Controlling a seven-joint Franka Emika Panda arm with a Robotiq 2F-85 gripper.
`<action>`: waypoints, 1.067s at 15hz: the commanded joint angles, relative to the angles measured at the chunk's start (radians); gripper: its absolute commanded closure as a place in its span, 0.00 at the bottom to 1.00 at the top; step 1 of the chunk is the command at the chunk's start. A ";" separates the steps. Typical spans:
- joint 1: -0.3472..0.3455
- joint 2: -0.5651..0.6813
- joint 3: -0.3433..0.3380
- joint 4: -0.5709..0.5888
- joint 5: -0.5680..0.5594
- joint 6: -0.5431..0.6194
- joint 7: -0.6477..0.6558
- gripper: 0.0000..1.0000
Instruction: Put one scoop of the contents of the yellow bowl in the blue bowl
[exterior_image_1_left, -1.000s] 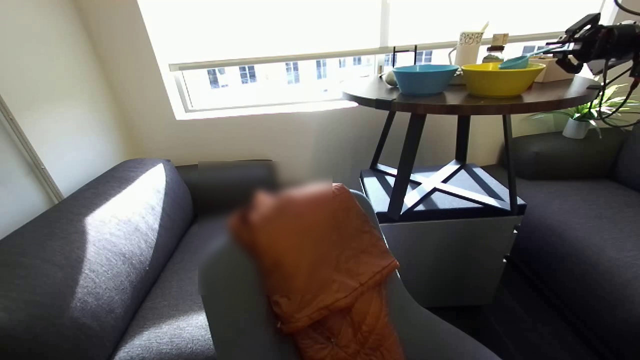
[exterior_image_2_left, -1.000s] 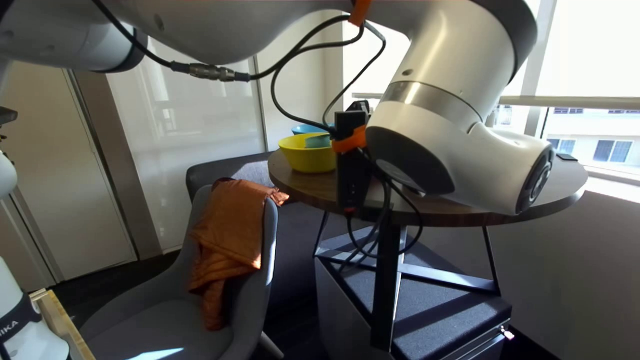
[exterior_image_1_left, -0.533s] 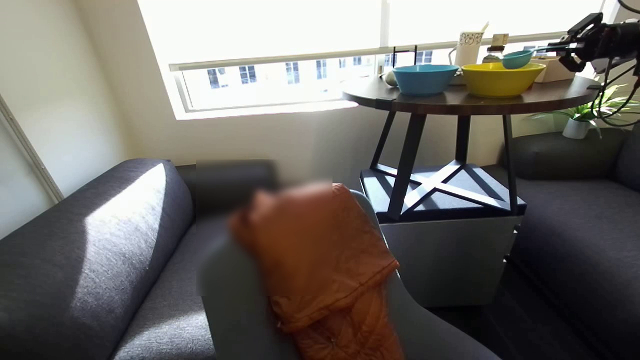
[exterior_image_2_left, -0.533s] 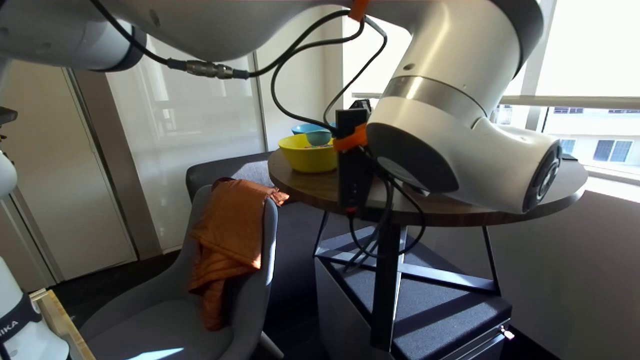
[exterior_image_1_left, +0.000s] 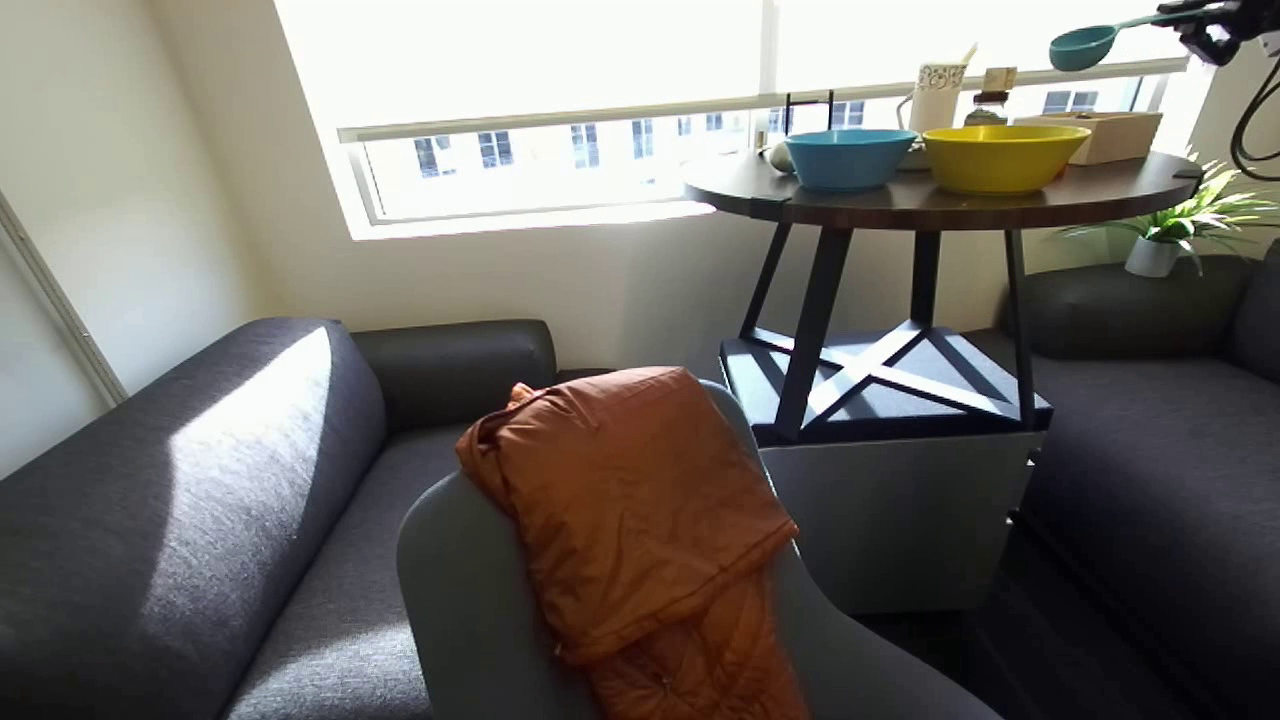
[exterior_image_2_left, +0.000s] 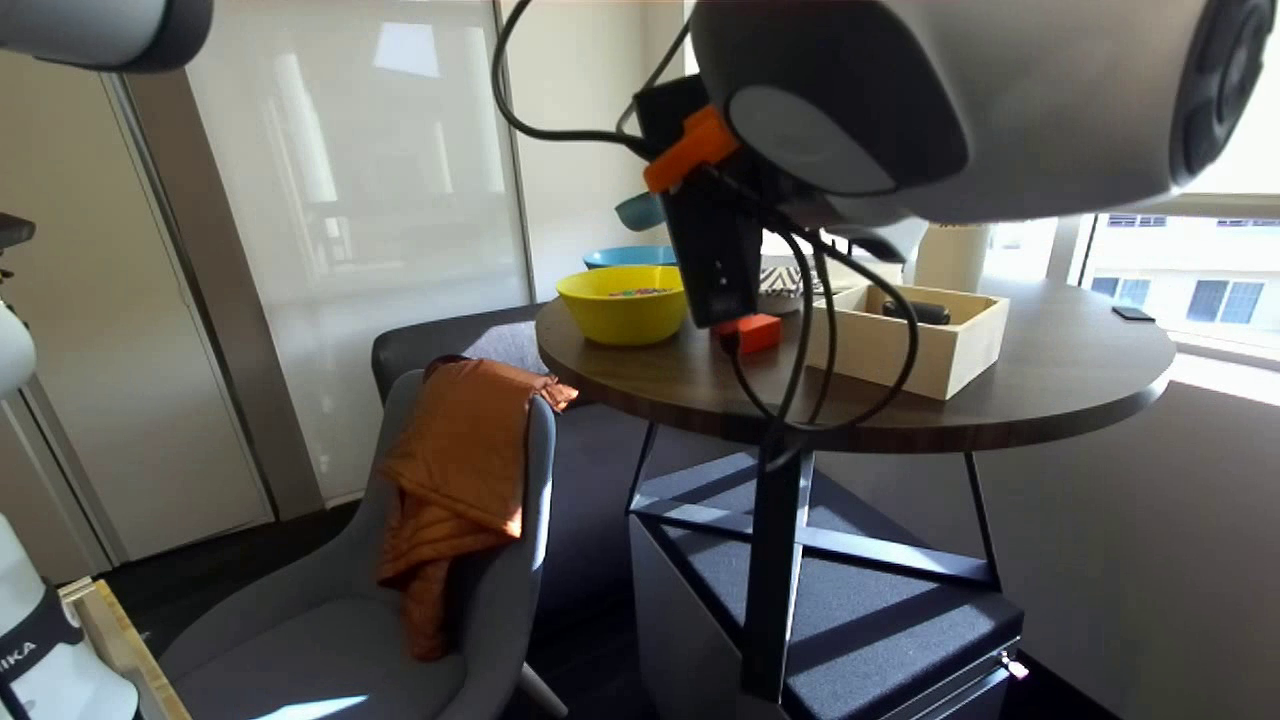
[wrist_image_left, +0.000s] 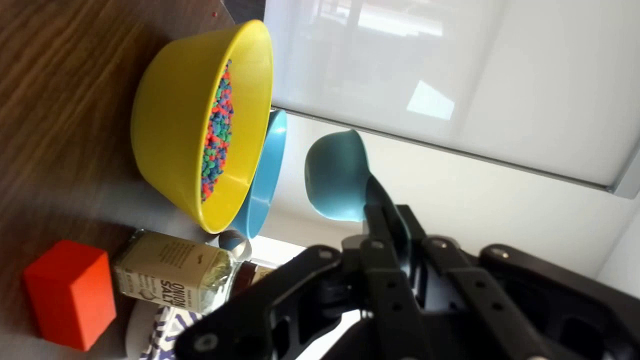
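The yellow bowl (exterior_image_1_left: 1005, 162) (exterior_image_2_left: 618, 312) (wrist_image_left: 167, 115) stands on the round table. Small red, blue and green pieces (wrist_image_left: 218, 132) lie in it. The blue bowl (exterior_image_1_left: 850, 160) stands beside it; it is partly hidden behind the yellow bowl in an exterior view (exterior_image_2_left: 630, 257) and in the wrist view (wrist_image_left: 269, 172). My gripper (wrist_image_left: 392, 212) is shut on the handle of a teal scoop (exterior_image_1_left: 1083, 48) (exterior_image_2_left: 640, 212) (wrist_image_left: 334, 175). It holds the scoop in the air, well above the bowls, on the yellow bowl's side. The inside of the scoop is hidden.
A wooden box (exterior_image_2_left: 905, 350), a red block (exterior_image_2_left: 755, 333) (wrist_image_left: 70, 295) and an onion salt bottle (wrist_image_left: 170, 272) stand near the yellow bowl on the round table (exterior_image_2_left: 1060, 360). A patterned mug (exterior_image_1_left: 938, 98) stands behind the bowls. A chair with an orange jacket (exterior_image_1_left: 640, 500) is in front.
The scoop has come up out of the yellow bowl with my gripper, rising high above it and shifting away from the blue bowl. The bowls have not moved.
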 joint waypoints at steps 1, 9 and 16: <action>0.083 -0.151 -0.020 -0.118 -0.109 0.094 -0.112 0.98; 0.276 -0.348 -0.028 -0.275 -0.202 0.490 -0.370 0.98; 0.310 -0.319 -0.069 -0.238 -0.198 0.503 -0.359 0.98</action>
